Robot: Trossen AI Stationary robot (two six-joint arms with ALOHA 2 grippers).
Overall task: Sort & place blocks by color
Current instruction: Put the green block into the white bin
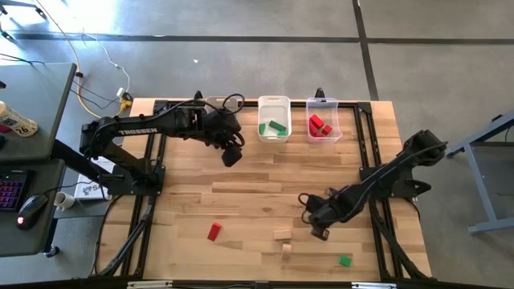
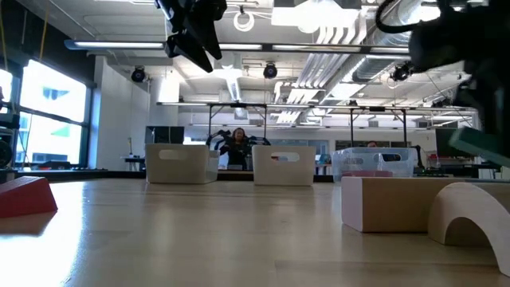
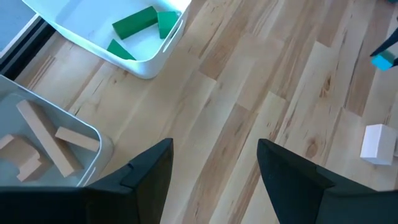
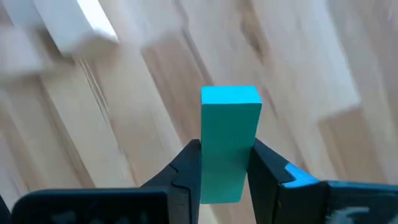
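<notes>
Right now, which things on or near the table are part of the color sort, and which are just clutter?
Part of the job:
- green block, clamped in the right gripper
- red block, tan blocks and another green block, loose on the table
- three bins: tan, green, red
- left gripper, open near the bins

Clutter:
- computer mouse
- yellow cable

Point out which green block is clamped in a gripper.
The green block standing upright between the right gripper fingers; the other loose one lies on the table.

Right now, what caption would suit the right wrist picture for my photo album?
The right end effector clamps an upright green block above the wooden table.
</notes>
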